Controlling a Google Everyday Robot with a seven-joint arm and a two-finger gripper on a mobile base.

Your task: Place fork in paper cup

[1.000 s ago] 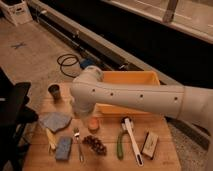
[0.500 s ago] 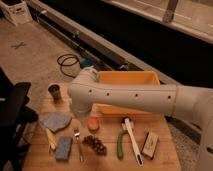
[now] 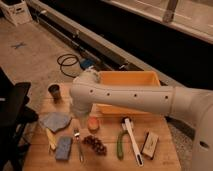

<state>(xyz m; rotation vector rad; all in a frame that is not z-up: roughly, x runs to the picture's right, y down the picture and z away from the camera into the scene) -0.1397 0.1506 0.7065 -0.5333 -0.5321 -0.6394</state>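
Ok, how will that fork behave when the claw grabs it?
The fork looks like slim metal, so probably stiff and light. Lying flat on the table, it may skid from the claw hanging well above it.

White gripper (image 3: 79, 116) over the silver fork (image 3: 78, 143); blue sponge (image 3: 63, 148), yellow bin (image 3: 129, 75) (bright, plain), green vegetable (image 3: 120, 146), tan wooden table (image 3: 41, 161).

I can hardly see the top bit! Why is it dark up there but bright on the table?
Camera view: light falls on the wooden table and the white robot arm, while the background behind the yellow plastic bin is dim; the gripper hangs under the arm, well above the slim silver metal fork, partly in shade.
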